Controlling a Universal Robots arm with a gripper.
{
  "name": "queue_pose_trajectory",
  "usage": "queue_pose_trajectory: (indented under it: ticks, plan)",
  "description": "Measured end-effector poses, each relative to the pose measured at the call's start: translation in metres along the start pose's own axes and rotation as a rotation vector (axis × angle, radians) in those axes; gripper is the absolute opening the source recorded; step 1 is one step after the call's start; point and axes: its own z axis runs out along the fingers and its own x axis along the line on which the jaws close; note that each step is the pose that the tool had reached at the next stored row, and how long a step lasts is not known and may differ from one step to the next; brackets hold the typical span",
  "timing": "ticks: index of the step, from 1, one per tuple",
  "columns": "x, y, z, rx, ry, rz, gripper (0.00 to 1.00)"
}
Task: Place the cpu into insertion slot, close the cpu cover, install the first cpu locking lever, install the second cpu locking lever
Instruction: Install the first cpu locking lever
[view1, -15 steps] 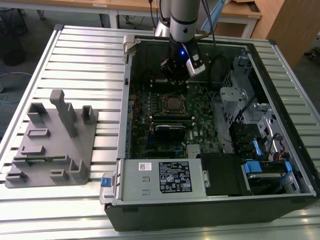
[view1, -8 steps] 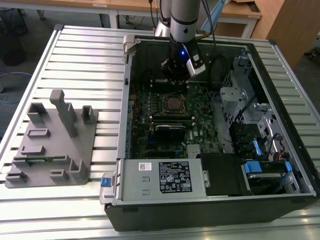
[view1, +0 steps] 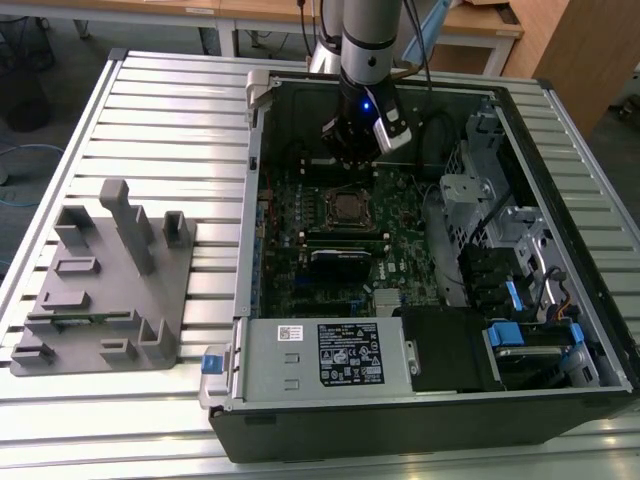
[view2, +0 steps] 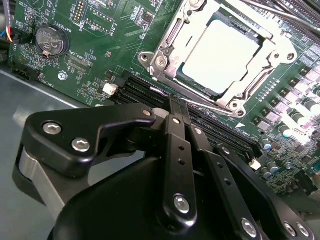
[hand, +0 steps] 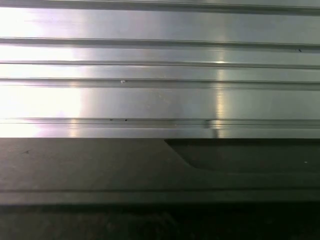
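Note:
The cpu (view2: 225, 52) lies flat in the insertion slot (view2: 196, 82), its pale silver top facing up. The cpu cover (view2: 239, 102), a silver metal frame, lies down around it. Thin wire levers (view2: 171, 34) run along the frame's sides; I cannot tell if they are latched. In the second wrist view my gripper (view2: 178, 102) hangs over the black memory slots beside the socket, its two black fingers (view2: 175, 150) pressed together with nothing between them. In the exterior view the gripper (view1: 352, 160) hovers just beyond the socket (view1: 347, 207), inside the open computer case.
The case (view1: 560, 400) lies open on a slatted aluminium table (view1: 170, 120). A grey power supply box (view1: 320, 355) sits at its near edge, drive cages (view1: 500, 250) at the exterior view's right. A grey fixture (view1: 100, 280) stands at the left. A coin battery (view2: 50, 40) sits on the board.

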Motion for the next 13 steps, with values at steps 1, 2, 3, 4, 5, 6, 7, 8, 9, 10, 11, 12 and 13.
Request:
queue_pose_trajectory:
  ticks: [1,2,3,4,5,6,7,8,9,10,11,12,13]
  plan:
    - [0.0000,0.0000,0.0003,-0.0001,-0.0001,0.000,0.11]
    - [0.0000,0.0000,0.0006,-0.0002,-0.0002,0.000,0.11]
    - [0.0000,-0.0001,0.0009,-0.0002,-0.0001,0.000,0.11]
    - [-0.0001,-0.0001,0.0013,-0.0001,0.0000,0.000,0.11]
    - [-0.0003,-0.0001,0.0017,0.0000,0.0000,0.000,0.11]
    - [-0.0004,-0.0001,0.0022,0.0003,0.0000,0.000,0.11]
    - [-0.0009,-0.0002,0.0026,0.0006,0.0000,0.000,0.11]
    - [-0.0015,-0.0002,0.0030,0.0007,-0.0001,0.000,0.11]
    - [-0.0021,-0.0002,0.0033,0.0007,-0.0001,0.000,0.11]
    - [-0.0025,-0.0002,0.0036,0.0007,0.0000,0.000,0.11]
    - [-0.0029,-0.0002,0.0039,0.0007,-0.0001,0.000,0.11]
    - [-0.0032,-0.0002,0.0042,0.0006,-0.0001,0.000,0.11]
    - [-0.0033,-0.0001,0.0046,0.0006,-0.0002,0.000,0.11]
